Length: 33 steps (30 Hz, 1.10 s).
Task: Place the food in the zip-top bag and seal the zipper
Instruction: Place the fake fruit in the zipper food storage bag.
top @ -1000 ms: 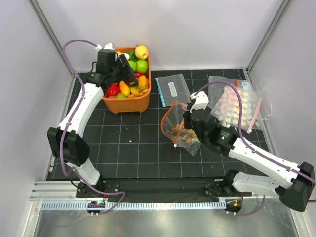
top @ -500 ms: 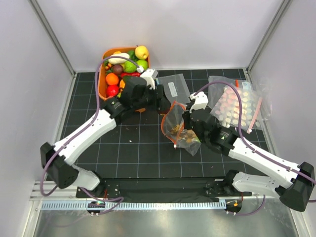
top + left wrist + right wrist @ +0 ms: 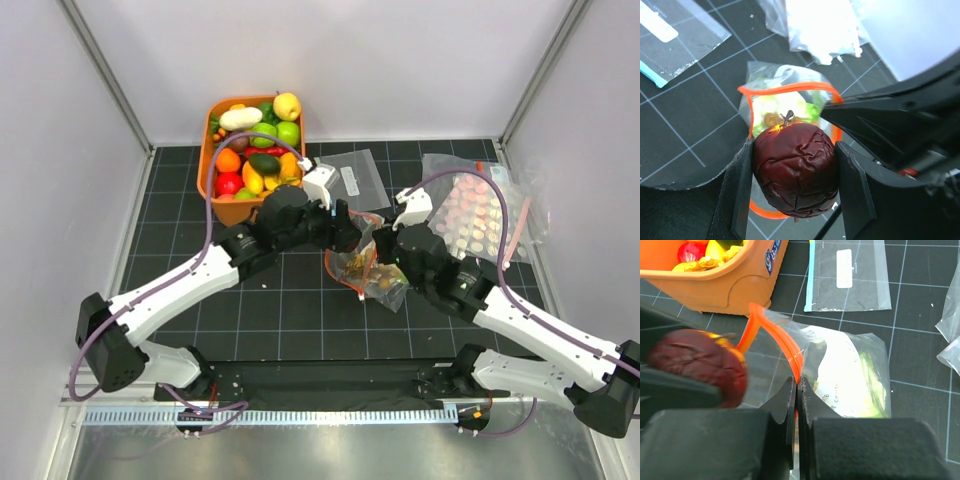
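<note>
While the left gripper (image 3: 795,176) clamps a dark red fruit (image 3: 792,170) between its two fingers, jaws set about as wide as the wrinkled, stemmed fruit itself, the right gripper (image 3: 797,390) has its fingers pressed together on the zipper (image 3: 775,337), holding up the mouth of the zip-top bag (image 3: 365,272).

The bag stands just right of the middle of the black gridded mat (image 3: 250,300), between the two grippers, which meet over it from the left and from the near right. Seen from the left wrist, the orange-red zipper forms an open loop, and the fruit sits framed inside that loop, directly in front of the mouth; whether fruit and plastic touch cannot be told. Green and tan food (image 3: 771,116) already lies in the bottom of the crinkly clear bag.

An orange bin (image 3: 235,212), heaped with more toy fruits and vegetables, stands at the far left of the mat, only a small gap from the bag. A flat clear bag with a blue edge and white label (image 3: 350,178) lies just beyond the zip-top bag, and a larger clear bag of pink discs (image 3: 480,215) lies at the far right.
</note>
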Available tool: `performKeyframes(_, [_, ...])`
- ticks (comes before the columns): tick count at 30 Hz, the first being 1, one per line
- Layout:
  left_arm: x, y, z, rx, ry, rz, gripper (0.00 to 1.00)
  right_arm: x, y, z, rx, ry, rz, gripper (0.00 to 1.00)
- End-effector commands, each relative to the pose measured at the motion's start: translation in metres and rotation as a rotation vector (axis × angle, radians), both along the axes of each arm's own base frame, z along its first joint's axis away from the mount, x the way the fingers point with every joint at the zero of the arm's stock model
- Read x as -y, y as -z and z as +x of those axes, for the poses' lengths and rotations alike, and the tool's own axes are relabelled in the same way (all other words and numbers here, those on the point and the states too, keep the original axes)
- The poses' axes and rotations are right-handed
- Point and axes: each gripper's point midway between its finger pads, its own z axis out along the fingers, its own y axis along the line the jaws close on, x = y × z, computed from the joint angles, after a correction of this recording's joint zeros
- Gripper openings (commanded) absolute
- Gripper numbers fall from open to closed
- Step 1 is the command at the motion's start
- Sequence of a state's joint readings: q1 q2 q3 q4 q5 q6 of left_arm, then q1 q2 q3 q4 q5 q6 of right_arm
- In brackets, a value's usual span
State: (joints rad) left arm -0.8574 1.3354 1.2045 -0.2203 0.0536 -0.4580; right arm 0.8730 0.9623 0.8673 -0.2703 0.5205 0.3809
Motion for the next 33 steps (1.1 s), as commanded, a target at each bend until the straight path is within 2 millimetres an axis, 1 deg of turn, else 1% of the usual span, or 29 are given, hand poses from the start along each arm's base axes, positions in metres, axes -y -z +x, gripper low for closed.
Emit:
performKeyframes(1, [0.010, -0.002, 0.014, 0.058, 0.001, -0.001, 0.20, -0.004, -0.013, 0.002, 0.030, 0.008, 0.059, 0.01])
performKeyframes(3, [0.013, 0.003, 0.015, 0.047, 0.013, 0.015, 0.20, -0.003, -0.013, 0.002, 0.029, 0.012, 0.061, 0.01])
performKeyframes(4, [0.016, 0.008, 0.017, 0.039, 0.018, 0.030, 0.20, -0.002, -0.014, 0.003, 0.032, 0.017, 0.063, 0.01])
performKeyframes(6, [0.017, 0.021, 0.021, 0.020, 0.008, 0.063, 0.20, 0.000, -0.014, 0.002, 0.034, 0.023, 0.066, 0.01])
performKeyframes(10, [0.023, 0.039, 0.026, -0.010, 0.003, 0.095, 0.21, 0.004, -0.014, 0.003, 0.038, 0.046, 0.070, 0.01])
performKeyframes(12, [0.026, 0.038, 0.027, -0.021, 0.011, 0.089, 0.33, 0.007, -0.012, 0.003, 0.031, 0.065, 0.065, 0.01])
performKeyframes(13, [0.029, 0.040, 0.025, -0.035, 0.023, 0.086, 0.49, 0.010, -0.012, 0.004, 0.031, 0.079, 0.059, 0.01])
performKeyframes(15, [0.030, 0.037, 0.024, -0.042, 0.026, 0.087, 0.63, 0.012, -0.009, 0.005, 0.025, 0.093, 0.052, 0.01])
performKeyframes(16, [0.030, 0.034, 0.023, -0.042, 0.031, 0.083, 0.74, 0.014, -0.008, 0.006, 0.021, 0.101, 0.048, 0.01])
performKeyframes(18, [0.028, 0.032, 0.020, -0.046, 0.041, 0.085, 0.78, 0.015, -0.008, 0.006, 0.019, 0.105, 0.048, 0.01])
performKeyframes(19, [0.028, 0.030, 0.018, -0.049, 0.046, 0.083, 0.84, 0.015, -0.008, 0.007, 0.019, 0.107, 0.048, 0.01])
performKeyframes(21, [0.027, 0.025, 0.014, -0.052, 0.053, 0.076, 0.88, 0.016, -0.009, 0.007, 0.022, 0.109, 0.051, 0.01])
performKeyframes(22, [0.026, 0.022, 0.014, -0.049, 0.054, 0.076, 0.93, 0.017, -0.009, 0.007, 0.023, 0.111, 0.052, 0.01])
performKeyframes(24, [0.023, 0.014, 0.014, -0.029, 0.053, 0.076, 0.95, 0.017, -0.007, 0.007, 0.020, 0.113, 0.050, 0.01])
performKeyframes(25, [0.021, 0.013, 0.013, -0.025, 0.050, 0.085, 0.95, 0.017, -0.007, 0.008, 0.018, 0.113, 0.048, 0.01])
performKeyframes(26, [0.017, 0.007, 0.014, -0.012, 0.040, 0.082, 0.95, 0.017, -0.006, 0.008, 0.017, 0.110, 0.048, 0.01])
performKeyframes(29, [0.008, -0.002, 0.017, 0.009, 0.013, 0.091, 0.94, 0.016, -0.006, 0.008, 0.016, 0.108, 0.048, 0.01])
performKeyframes(30, [0.003, -0.011, 0.019, 0.024, -0.005, 0.080, 0.94, 0.017, -0.007, 0.008, 0.017, 0.107, 0.049, 0.01])
performKeyframes(32, [-0.012, -0.016, 0.031, 0.016, -0.070, 0.070, 0.93, 0.017, -0.007, 0.008, 0.020, 0.108, 0.050, 0.01])
performKeyframes(33, [-0.026, -0.017, 0.044, -0.002, -0.117, 0.056, 0.93, 0.017, -0.008, 0.008, 0.023, 0.105, 0.051, 0.01])
